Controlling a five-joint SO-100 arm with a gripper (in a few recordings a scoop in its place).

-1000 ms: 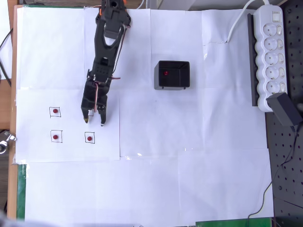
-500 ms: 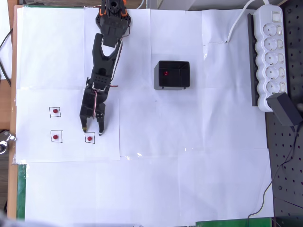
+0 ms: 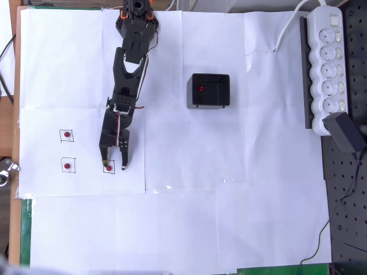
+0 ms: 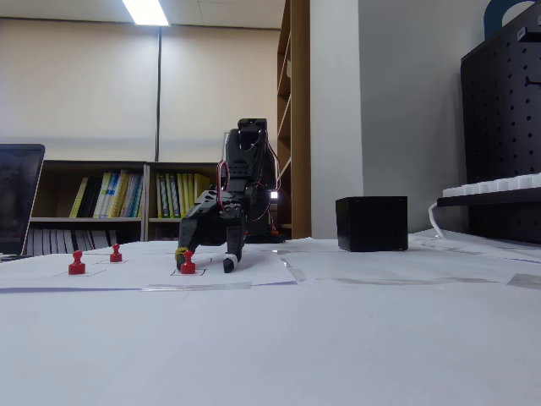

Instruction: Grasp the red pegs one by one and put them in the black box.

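At desk left: pincer point(image 3: 114, 168) spread, straddling red peg point(image 4: 188, 264). Next: pinch peg, lift, carry to black box point(image 3: 210, 90).

My pincer point(image 3: 114, 167) is matt black plastic. The red pegs point(image 4: 188, 264) look like smooth, glossy plastic on matt white paper sheets point(image 3: 229, 217). The black box point(image 3: 210, 90) is plastic, glossy inside.

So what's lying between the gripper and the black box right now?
Nothing but bare white paper. In the overhead view the stretch from the gripper, jaws open around a red peg, to the black box holds no object.
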